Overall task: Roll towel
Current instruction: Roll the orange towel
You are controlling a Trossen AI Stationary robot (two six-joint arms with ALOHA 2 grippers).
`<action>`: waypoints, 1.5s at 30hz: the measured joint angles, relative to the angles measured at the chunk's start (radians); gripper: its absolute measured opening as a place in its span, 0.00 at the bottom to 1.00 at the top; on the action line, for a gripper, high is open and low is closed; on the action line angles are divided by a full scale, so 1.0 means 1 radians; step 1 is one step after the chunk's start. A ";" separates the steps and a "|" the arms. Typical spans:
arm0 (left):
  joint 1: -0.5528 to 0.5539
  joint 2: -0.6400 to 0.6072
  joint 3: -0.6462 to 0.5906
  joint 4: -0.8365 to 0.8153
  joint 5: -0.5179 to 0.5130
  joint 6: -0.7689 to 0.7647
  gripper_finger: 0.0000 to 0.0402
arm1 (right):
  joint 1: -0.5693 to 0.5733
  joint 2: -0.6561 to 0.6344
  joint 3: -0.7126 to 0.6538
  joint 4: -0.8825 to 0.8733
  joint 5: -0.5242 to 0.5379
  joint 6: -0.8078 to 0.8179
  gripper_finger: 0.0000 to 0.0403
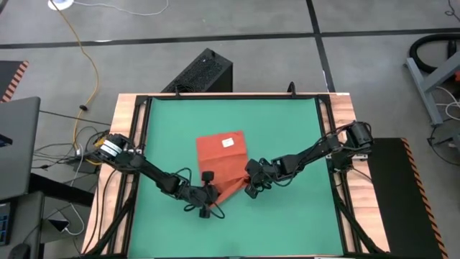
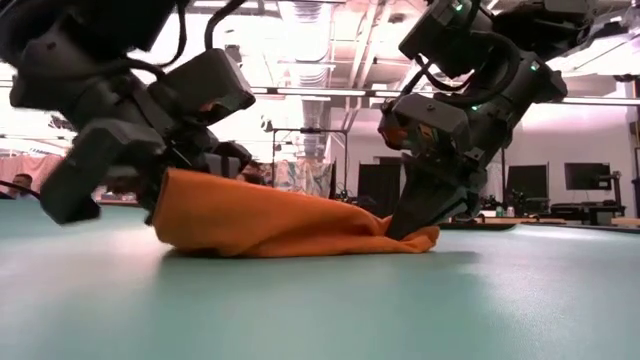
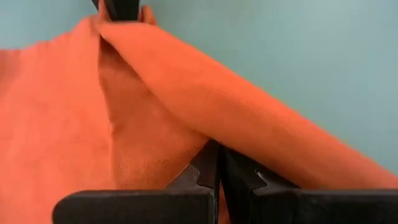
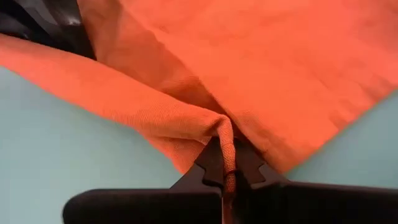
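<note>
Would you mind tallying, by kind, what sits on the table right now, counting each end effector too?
Towel, orange-red, near edge lifted: 1
Mat, green: 1
End effectors, both shut on the towel, left and right: 2
Total: 4

Plain orange-red towel (image 1: 221,160), no pattern on it, just a small white tag (image 1: 229,142) toward its far edge. It's on a flat green mat (image 1: 287,129), light wood showing along the tabletop (image 1: 348,108) edges. Both grippers, left (image 1: 208,193) and right (image 1: 251,180), are black.
</note>
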 joint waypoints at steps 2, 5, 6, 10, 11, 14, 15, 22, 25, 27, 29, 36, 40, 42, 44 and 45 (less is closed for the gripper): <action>0.000 -0.039 0.000 -0.040 0.011 -0.001 0.00 | 0.000 0.001 0.000 -0.001 -0.003 0.001 0.04; -0.006 -0.119 0.000 -0.158 0.015 -0.005 0.00 | 0.002 0.001 0.000 -0.003 -0.005 0.001 0.04; -0.008 -0.153 0.000 -0.197 0.009 -0.017 0.00 | 0.002 0.001 0.000 -0.005 -0.006 0.001 0.04; -0.028 -0.287 0.001 -0.400 -0.036 -0.130 0.00 | 0.002 0.002 -0.001 -0.009 -0.008 0.001 0.04; -0.037 -0.318 0.001 -0.438 -0.053 -0.170 0.00 | 0.002 0.002 -0.001 -0.008 -0.008 0.001 0.04; -0.097 -0.395 0.001 -0.474 -0.139 -0.274 0.00 | 0.002 0.003 -0.001 -0.009 -0.009 0.001 0.04; -0.127 -0.408 0.002 -0.462 -0.183 -0.297 0.00 | 0.002 0.003 -0.001 -0.009 -0.009 0.001 0.04; -0.292 -0.282 0.023 -0.210 -0.304 -0.183 0.00 | 0.002 0.003 -0.002 -0.008 -0.011 -0.009 0.04; -0.289 -0.156 0.105 -0.253 -0.278 -0.139 0.00 | 0.002 0.003 -0.002 -0.007 -0.011 -0.009 0.04; -0.285 -0.089 0.178 -0.323 -0.333 -0.114 0.00 | 0.002 0.003 -0.002 -0.008 -0.012 -0.009 0.04; -0.281 -0.039 0.252 -0.404 -0.395 -0.104 0.00 | 0.003 0.003 -0.002 -0.007 -0.011 -0.009 0.04; -0.261 0.027 0.345 -0.574 -0.523 -0.157 0.00 | 0.003 0.004 -0.002 -0.001 -0.011 -0.022 0.04; -0.234 0.028 0.307 -0.575 -0.487 -0.199 0.00 | 0.003 0.004 -0.002 -0.001 -0.011 -0.025 0.04; -0.227 0.028 0.291 -0.586 -0.510 -0.218 0.00 | 0.003 0.004 -0.002 0.000 -0.011 -0.025 0.04; -0.223 0.028 0.281 -0.592 -0.525 -0.220 0.00 | 0.003 0.004 -0.003 0.000 -0.011 -0.025 0.04; -0.221 0.028 0.275 -0.595 -0.524 -0.223 0.00 | 0.003 0.004 -0.003 -0.001 -0.011 -0.025 0.04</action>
